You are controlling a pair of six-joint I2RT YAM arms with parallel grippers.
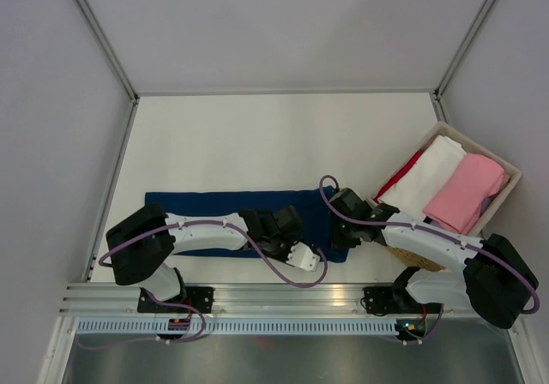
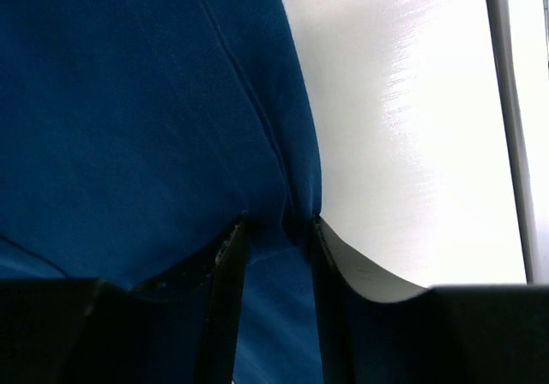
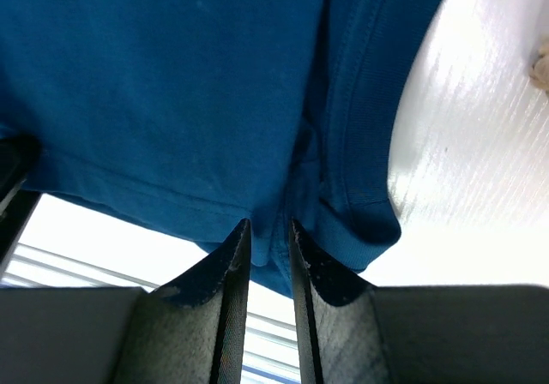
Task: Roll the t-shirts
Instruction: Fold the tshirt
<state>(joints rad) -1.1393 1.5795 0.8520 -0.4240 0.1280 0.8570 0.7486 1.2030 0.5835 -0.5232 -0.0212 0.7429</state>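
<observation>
Both pincers are on the navy t-shirt: your left pincer straddles its edge, grip uncertain; your right pincer is part open at its hem. It lies flat leftward, unrolled. Right of them, the basket apparently holds finished shirts.

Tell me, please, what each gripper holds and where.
The right gripper is part open on the navy t-shirt at its hem; the left gripper straddles its edge, grip uncertain.

Top view looks down from behind the arm bases over the whole desk. Wrist views peer past left tool and right tool, close on the navy t-shirt all three share.
</observation>
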